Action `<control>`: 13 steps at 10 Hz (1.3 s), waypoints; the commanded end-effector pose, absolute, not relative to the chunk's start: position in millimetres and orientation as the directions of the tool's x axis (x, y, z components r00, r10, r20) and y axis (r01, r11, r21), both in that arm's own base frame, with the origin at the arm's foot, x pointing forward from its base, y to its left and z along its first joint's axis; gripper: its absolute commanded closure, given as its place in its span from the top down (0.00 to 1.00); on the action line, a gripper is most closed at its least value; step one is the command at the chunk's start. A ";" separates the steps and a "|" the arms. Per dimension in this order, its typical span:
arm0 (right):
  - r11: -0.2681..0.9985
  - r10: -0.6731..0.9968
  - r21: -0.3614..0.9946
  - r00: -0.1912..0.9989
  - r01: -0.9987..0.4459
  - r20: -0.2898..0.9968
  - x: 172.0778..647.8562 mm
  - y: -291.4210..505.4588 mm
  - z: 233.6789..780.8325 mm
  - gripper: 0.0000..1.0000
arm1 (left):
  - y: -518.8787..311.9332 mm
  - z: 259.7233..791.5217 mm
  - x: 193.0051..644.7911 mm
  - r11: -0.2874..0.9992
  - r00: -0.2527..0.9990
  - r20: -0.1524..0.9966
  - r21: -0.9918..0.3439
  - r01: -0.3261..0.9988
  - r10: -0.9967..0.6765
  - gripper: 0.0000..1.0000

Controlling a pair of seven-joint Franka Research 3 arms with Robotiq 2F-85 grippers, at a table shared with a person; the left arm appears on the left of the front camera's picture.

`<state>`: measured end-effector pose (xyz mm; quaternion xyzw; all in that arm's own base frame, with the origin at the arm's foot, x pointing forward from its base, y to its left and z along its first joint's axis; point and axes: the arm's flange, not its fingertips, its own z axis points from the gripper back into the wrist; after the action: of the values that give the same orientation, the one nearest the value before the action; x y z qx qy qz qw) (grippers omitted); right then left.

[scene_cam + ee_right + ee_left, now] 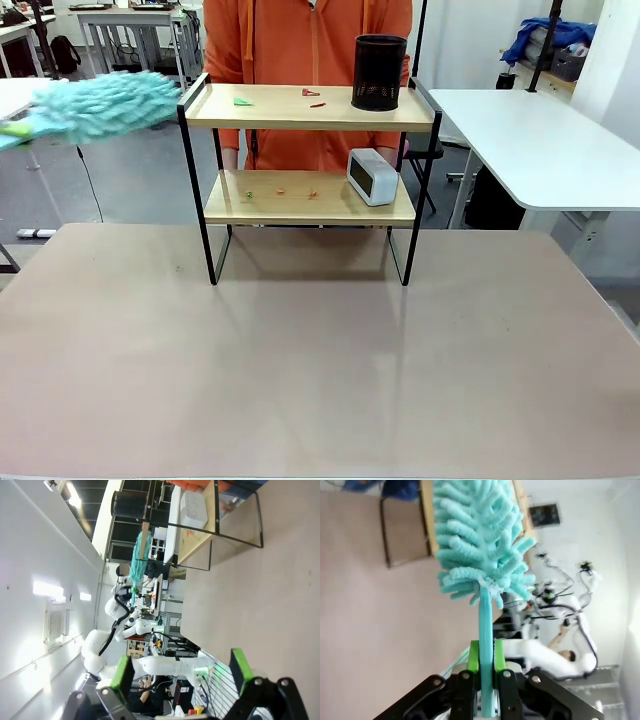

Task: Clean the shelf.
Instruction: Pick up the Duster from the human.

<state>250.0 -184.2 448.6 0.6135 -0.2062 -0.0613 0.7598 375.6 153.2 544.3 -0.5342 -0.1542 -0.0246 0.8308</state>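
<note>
I find the left gripper (486, 655) clamped on the duster (480, 535) handle, its head raised level with the top board of the shelf (270, 108), off to its left, apparently to sweep off the scraps (243, 101). The right gripper (181, 669) gapes, idle.

Cup: black perforated metal cylinder cup (380, 72), upright, above the clock.
Clock: small white box-shaped clock with a dark face (372, 176), standing, face angled to the left.
Scraps, upper: green paper bit (243, 101) and red bits (311, 93), left of the cup.
Scraps, lower: tiny green and orange bits (280, 191), left of the clock.
Person: torso in an orange zip hoodie (300, 40), at the far side.
Tables: matte beige tabletop (320, 370); white table (540, 140) at right rear.
Background: blue cloth heap (545, 38), far right.
</note>
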 end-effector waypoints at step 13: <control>0.252 -0.332 0.950 0.905 -0.185 0.264 249.6 -185.6 448.7 1.00 | 187.2 536.7 244.4 0.477 0.819 0.426 -0.668 0.571 -0.384 0.00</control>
<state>250.2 -184.1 448.7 0.6127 -0.2061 -0.0610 0.7605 244.7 193.2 537.4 -0.4175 -0.1070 -0.2883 0.8550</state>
